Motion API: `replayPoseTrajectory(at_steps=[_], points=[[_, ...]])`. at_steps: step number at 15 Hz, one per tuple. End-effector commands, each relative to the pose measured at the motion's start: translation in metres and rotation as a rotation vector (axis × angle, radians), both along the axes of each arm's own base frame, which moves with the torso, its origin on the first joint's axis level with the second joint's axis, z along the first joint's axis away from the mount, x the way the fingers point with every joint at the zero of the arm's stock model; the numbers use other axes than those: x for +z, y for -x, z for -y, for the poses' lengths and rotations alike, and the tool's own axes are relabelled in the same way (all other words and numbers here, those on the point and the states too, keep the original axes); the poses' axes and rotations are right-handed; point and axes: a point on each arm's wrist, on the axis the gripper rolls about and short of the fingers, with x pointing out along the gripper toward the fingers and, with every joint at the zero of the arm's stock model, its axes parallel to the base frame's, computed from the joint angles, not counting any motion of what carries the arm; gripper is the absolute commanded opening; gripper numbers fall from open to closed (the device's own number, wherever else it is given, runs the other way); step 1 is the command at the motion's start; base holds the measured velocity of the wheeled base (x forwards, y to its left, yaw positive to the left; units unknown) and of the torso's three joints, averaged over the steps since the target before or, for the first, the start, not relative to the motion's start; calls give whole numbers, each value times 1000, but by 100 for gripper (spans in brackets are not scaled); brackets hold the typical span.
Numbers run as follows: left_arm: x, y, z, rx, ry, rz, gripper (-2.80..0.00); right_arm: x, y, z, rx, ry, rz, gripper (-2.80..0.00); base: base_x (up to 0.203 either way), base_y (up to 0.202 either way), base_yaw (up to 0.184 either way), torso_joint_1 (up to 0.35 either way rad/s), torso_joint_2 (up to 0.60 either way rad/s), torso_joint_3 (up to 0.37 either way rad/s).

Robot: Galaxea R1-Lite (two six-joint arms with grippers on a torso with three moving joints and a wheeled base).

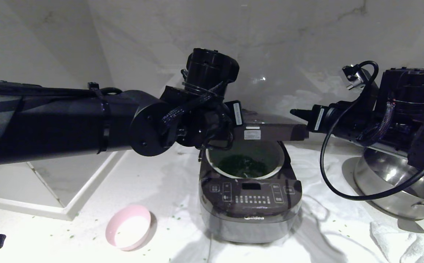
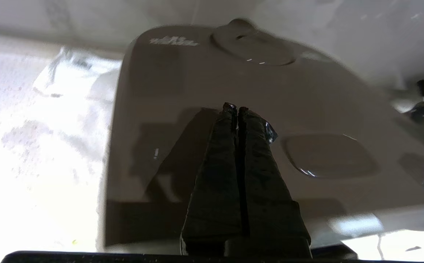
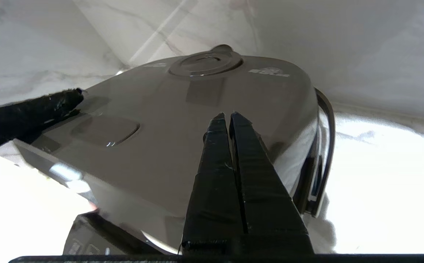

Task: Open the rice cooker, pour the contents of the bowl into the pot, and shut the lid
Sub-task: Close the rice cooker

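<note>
I see both closed claws, left gripper (image 2: 233,108) and right gripper (image 3: 225,116), empty on the half-lowered lid (image 1: 270,129). It leaves the pot (image 1: 277,166) and the green bits (image 1: 243,164) in view.

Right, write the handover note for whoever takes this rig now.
Left gripper: shut, tips on top of the lid.
Right gripper: shut, over the lid's other side.
Lid partly lowered over the rice cooker, not latched.
Green bits lie in the pot; a few are scattered on the counter.
Bowl is empty, front left of the cooker.
Done: opening, pouring.
Left: press the lid shut.
</note>
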Motion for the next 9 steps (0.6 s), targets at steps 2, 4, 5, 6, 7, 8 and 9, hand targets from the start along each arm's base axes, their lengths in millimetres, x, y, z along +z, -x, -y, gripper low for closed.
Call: replayPoseTrajectory(at_steps=[2,4,5,6,7,8,9], points=[[-12,3,-3,4,-36,-34,-280,1,1,0,1,-3,6,-280,0,0,0,0,0,0],[-19,12,-7,-5,-61,-59,-280,-5,3,0,2,-8,-21,-280,0,0,0,0,0,0],[-23,17,-8,-11,-73,-72,-280,-10,5,-1,4,-25,-42,-280,0,0,0,0,0,0],[-25,20,-10,-14,-78,-78,-280,-14,8,-3,3,-65,-55,-280,0,0,0,0,0,0],[-27,22,-11,-16,-85,-87,-280,-18,11,-5,6,-108,-59,-280,0,0,0,0,0,0],[-31,23,-13,-15,-90,-96,-280,-25,13,-8,12,-136,-78,-280,0,0,0,0,0,0],[-34,23,-13,-15,-94,-104,-280,-32,15,-12,23,-145,-102,-280,0,0,0,0,0,0]])
